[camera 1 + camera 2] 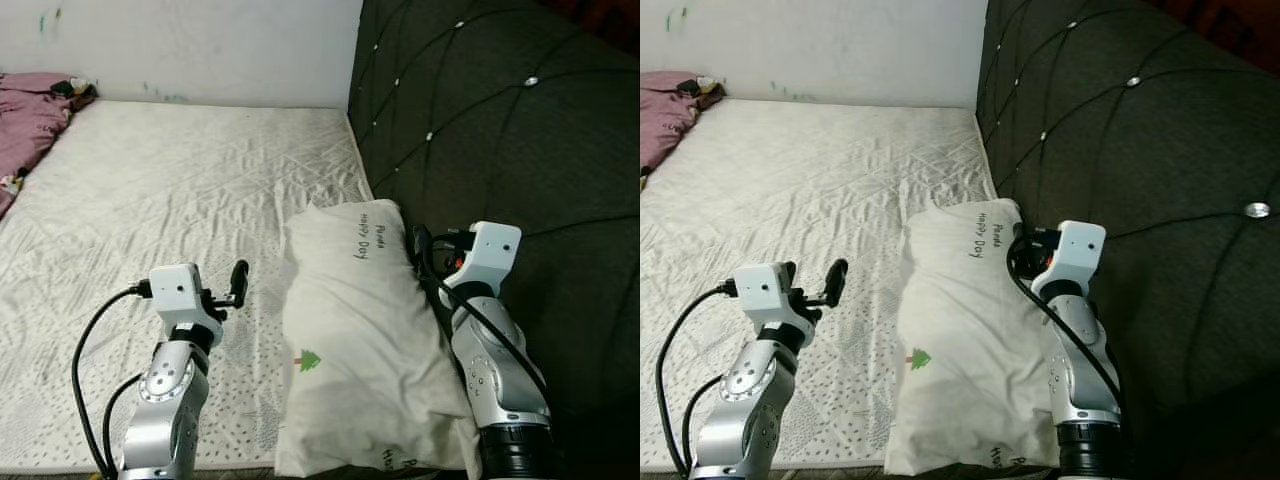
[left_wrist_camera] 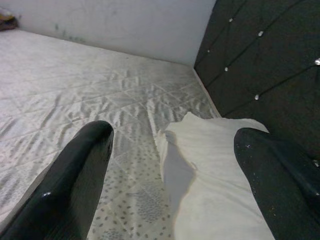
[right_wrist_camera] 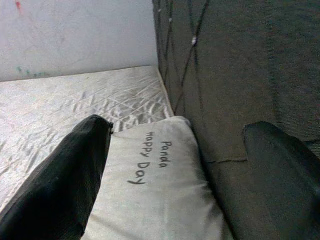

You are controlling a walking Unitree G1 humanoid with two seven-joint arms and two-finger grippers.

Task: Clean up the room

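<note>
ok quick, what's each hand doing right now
Left hand: open, empty, over the mattress.
Right hand: open, empty, by the pillow.

We see a bare white quilted mattress, wrinkled and printed with small grey dots near its closer edge. Along its right side stands a dark grey tufted headboard studded with shiny buttons. Behind the mattress rises a white wall with faint green and red marks low down.
</note>
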